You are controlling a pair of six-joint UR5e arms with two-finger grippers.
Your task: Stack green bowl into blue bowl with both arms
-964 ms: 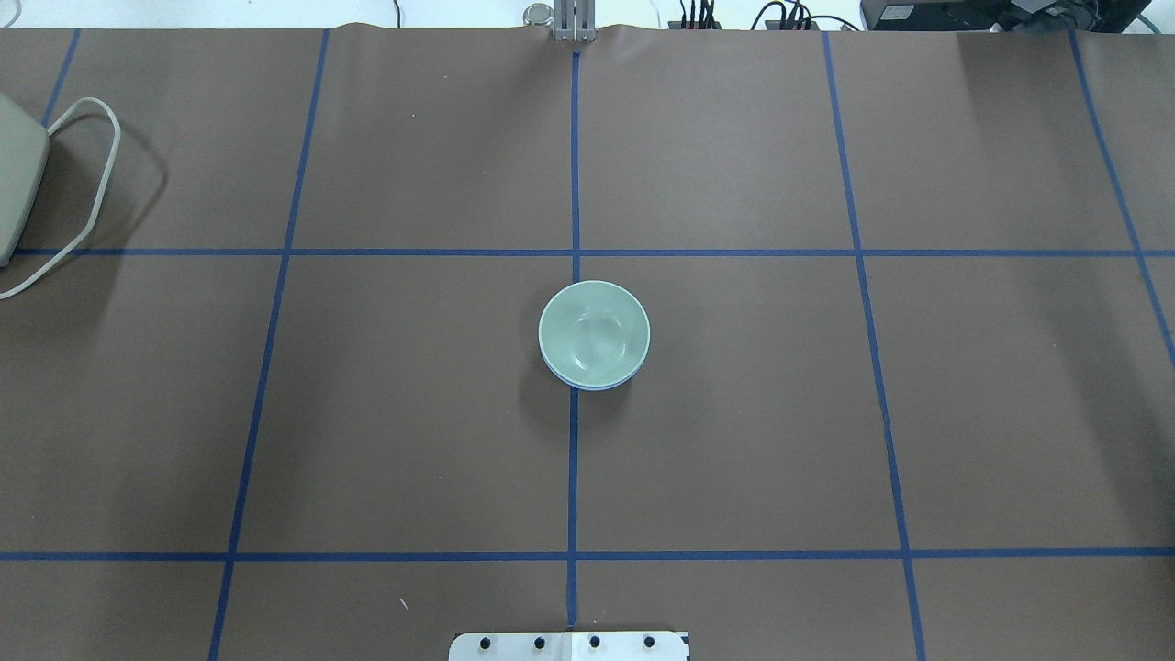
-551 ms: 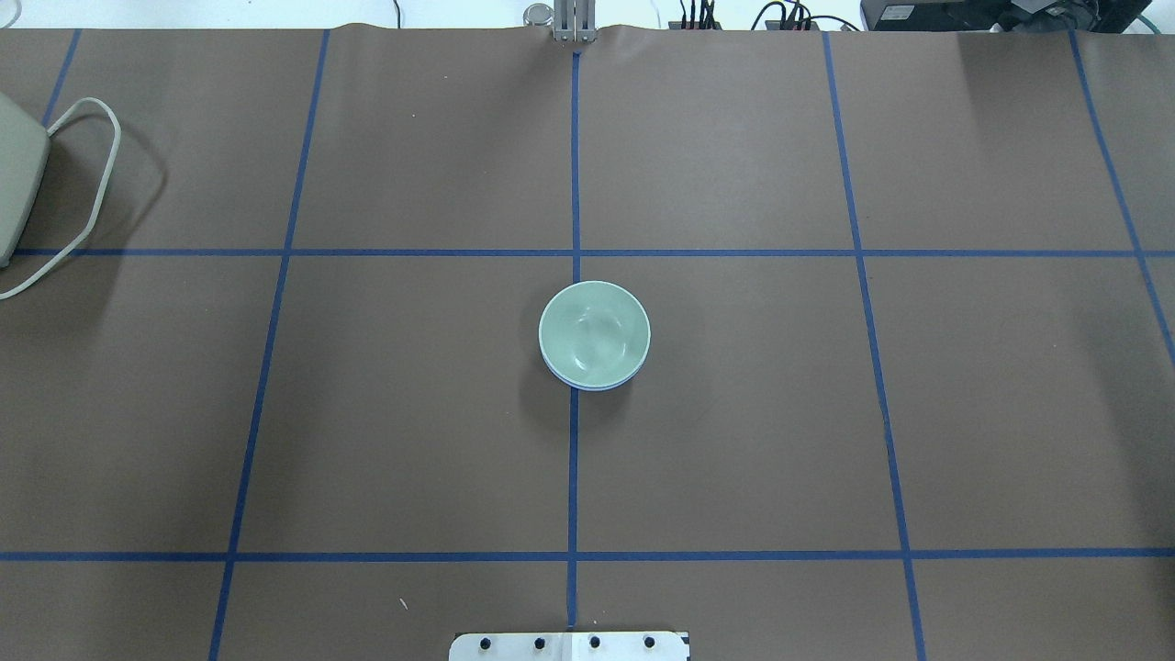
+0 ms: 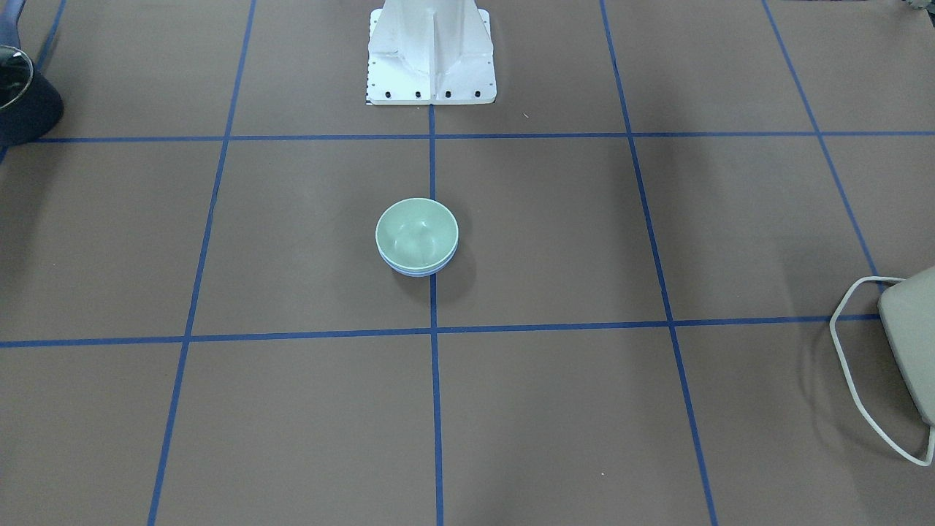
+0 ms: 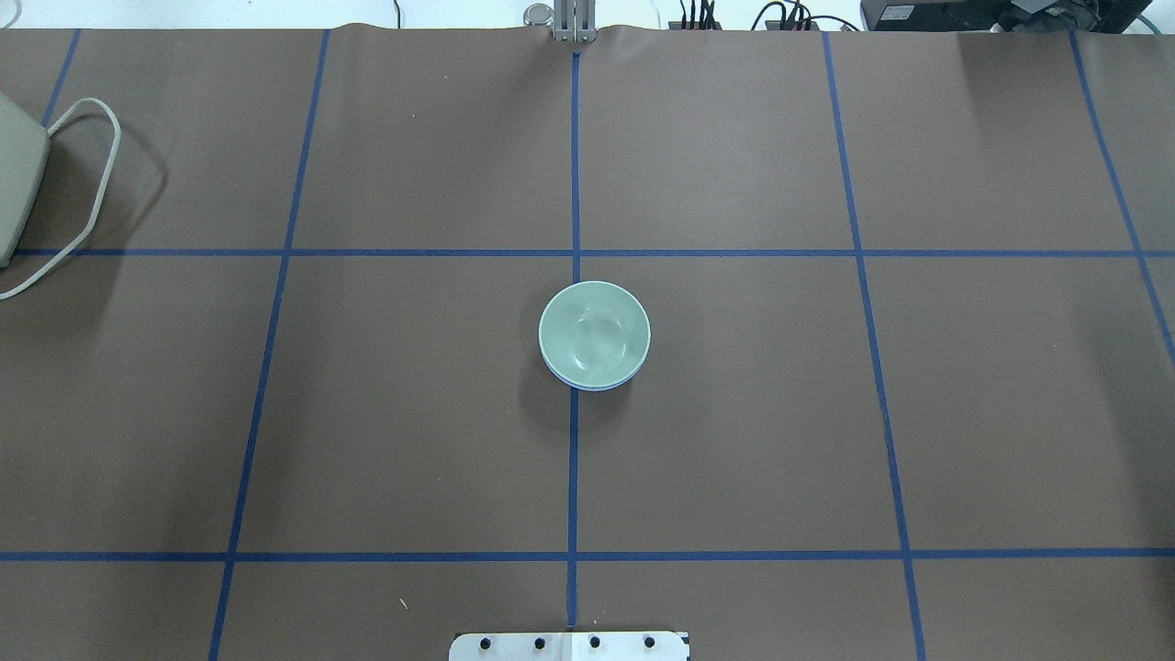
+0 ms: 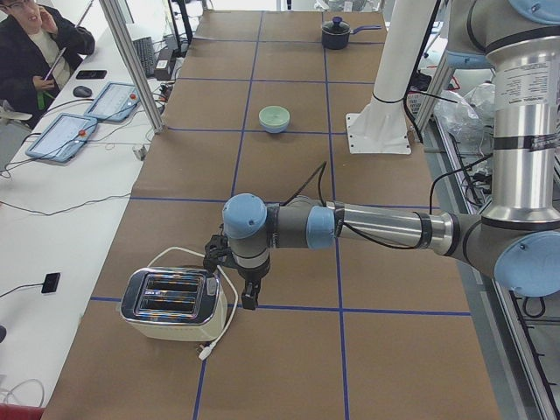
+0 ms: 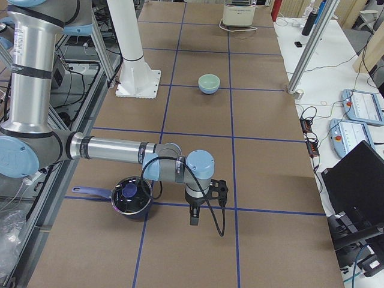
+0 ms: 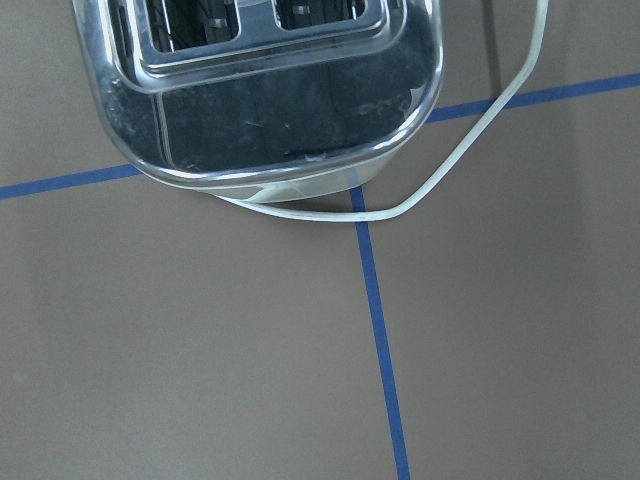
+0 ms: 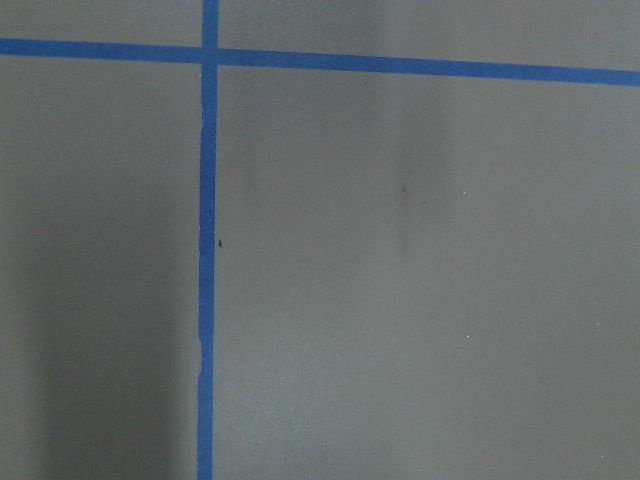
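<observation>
The green bowl (image 4: 594, 332) sits nested inside the blue bowl (image 4: 588, 386) at the table's middle; only a thin blue rim shows under it. The pair also shows in the front view, green bowl (image 3: 416, 232) in blue bowl (image 3: 421, 272), and small in both side views (image 5: 274, 116) (image 6: 209, 82). My left gripper (image 5: 249, 302) hangs low next to a toaster, far from the bowls. My right gripper (image 6: 193, 219) hangs low beside a pot, also far away. I cannot tell whether either is open or shut.
A chrome toaster (image 5: 171, 302) with a white cord stands at the table's left end, also in the left wrist view (image 7: 260, 80). A dark pot (image 6: 131, 197) stands at the right end. The white pedestal (image 3: 431, 51) is in front of the bowls. An operator sits at the side (image 5: 35, 44).
</observation>
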